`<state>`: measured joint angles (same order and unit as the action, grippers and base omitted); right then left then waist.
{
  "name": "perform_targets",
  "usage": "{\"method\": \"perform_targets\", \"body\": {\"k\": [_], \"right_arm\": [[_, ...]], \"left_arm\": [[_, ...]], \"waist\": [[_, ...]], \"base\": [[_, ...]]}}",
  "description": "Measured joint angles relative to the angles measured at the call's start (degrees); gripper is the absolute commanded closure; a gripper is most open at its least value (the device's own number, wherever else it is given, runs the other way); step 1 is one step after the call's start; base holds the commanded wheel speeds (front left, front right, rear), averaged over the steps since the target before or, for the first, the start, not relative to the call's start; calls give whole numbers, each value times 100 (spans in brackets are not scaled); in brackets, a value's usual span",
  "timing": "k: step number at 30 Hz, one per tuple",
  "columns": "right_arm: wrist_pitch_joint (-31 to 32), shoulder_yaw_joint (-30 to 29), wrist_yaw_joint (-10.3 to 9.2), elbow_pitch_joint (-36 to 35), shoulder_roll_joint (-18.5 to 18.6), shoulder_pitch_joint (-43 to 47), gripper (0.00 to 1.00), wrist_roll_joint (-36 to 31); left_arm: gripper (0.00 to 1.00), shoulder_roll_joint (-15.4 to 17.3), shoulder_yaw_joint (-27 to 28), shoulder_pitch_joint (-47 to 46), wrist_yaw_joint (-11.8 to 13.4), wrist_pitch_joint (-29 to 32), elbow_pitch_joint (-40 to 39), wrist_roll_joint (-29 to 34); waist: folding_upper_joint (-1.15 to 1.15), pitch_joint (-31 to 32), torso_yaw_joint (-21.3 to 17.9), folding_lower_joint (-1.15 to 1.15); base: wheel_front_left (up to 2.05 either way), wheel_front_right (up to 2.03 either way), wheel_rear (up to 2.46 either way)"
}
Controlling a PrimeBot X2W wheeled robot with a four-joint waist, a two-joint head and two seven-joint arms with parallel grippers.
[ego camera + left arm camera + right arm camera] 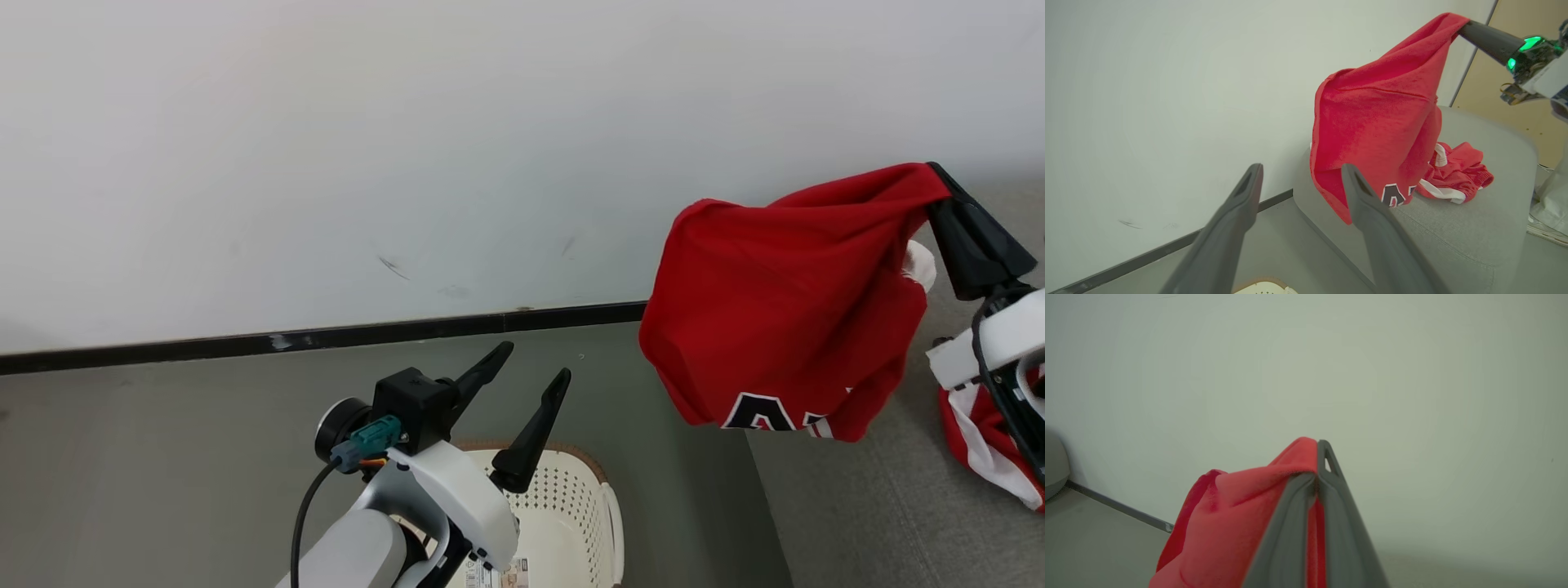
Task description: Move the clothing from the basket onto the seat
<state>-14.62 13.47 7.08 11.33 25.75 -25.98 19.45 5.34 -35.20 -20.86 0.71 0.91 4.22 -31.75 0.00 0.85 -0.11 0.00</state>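
Red jersey (775, 310), second red garment (1459, 171), one basket (575, 498), one sofa (882, 506).
Right fingers (967, 237) pinch jersey; left fingers (535, 425) spread, empty.

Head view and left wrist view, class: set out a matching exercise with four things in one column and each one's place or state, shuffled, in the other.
Things:
1 jersey
2 basket
3 left gripper
4 crumpled red garment

Place or state:
A lying on the seat
B jaws wide apart, holding nothing
C hanging from the shut right gripper
D standing on the floor

Pairs: 1-C, 2-D, 3-B, 4-A
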Motion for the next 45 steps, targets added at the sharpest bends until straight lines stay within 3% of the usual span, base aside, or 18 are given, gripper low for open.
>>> {"method": "perform_targets", "body": {"k": [15, 20, 27, 35, 45], "right_arm": [[0, -1155, 0, -588, -27, 1417, 100, -191], [0, -1073, 0, -711, -155, 1779, 100, -190], [0, -492, 0, -708, -186, 1811, 100, -74], [216, -174, 0, -615, -1, 325, 100, 253], [704, -1061, 0, 175, 468, -1748, 100, 412]], "left_arm": [[0, -102, -289, 164, -194, -299, 260, 1], [0, -133, -303, 196, -194, -359, 339, 1], [0, -144, -283, 287, -183, -497, 391, 1], [0, -108, -145, 301, 27, -587, 282, 74], [0, 78, -44, 274, 292, -610, -252, 423]], "waist": [[0, 136, -714, 0], [0, 151, -958, 0], [0, 120, -1251, 0], [0, -73, -1440, 0], [0, -478, -1443, 0]], "base": [[0, 0, 0], [0, 0, 0], [0, 0, 0], [0, 0, 0], [0, 0, 0]]}}
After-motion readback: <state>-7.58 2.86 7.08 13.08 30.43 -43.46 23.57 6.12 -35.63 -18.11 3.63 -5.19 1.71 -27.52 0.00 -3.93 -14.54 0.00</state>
